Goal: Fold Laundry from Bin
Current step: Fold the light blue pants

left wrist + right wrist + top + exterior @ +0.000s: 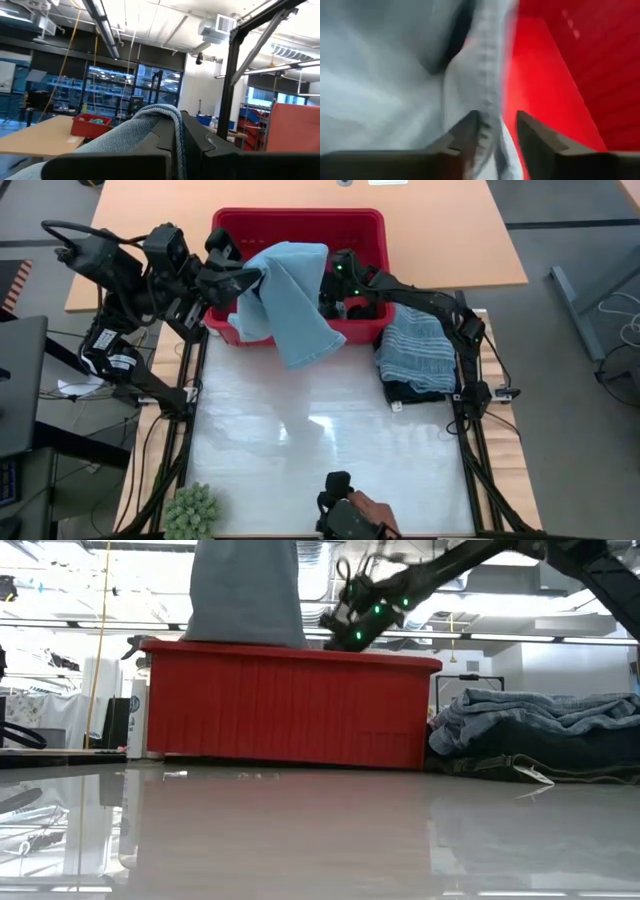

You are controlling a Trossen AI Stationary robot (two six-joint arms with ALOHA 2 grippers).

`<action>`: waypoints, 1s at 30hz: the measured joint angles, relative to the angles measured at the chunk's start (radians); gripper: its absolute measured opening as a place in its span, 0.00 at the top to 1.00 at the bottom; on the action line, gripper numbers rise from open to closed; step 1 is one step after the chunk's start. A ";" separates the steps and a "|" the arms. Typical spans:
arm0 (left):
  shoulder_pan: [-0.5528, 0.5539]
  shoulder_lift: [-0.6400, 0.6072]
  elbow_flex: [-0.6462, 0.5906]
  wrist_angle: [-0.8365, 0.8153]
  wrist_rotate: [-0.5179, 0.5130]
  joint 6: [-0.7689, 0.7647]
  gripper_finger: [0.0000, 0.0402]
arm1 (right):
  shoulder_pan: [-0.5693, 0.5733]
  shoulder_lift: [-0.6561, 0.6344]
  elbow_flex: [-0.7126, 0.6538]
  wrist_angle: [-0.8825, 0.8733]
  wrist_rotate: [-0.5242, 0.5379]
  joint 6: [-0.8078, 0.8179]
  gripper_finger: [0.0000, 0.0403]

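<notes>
Mid-lift: left gripper (243,280) clamped tight on the soft light-blue cloth garment (290,305), hoisted above the red rectangular plastic bin (300,222) and hanging in the air. Right gripper (495,131) down inside the bin, fingers part-open astride a hanging hem, grip impossible to confirm. Next, probably: pinch that hem, then spread both ends over the white table (330,450).

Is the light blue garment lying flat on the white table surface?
No. The light blue garment hangs from the left end effector over the red bin.

I can read no text, label, brand, number or sign anywhere in what I see.
</notes>
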 joint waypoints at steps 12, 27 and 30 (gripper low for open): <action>0.000 -0.003 0.000 0.007 -0.176 0.130 1.00 | -0.027 -0.039 0.063 -0.009 0.062 -0.072 0.94; 0.103 -0.020 0.002 0.235 -0.271 0.459 1.00 | -0.091 -0.333 0.478 -0.113 0.051 -0.131 0.94; 0.112 -0.022 0.002 0.279 -0.101 0.404 1.00 | -0.098 -0.413 0.477 -0.145 0.017 -0.104 0.94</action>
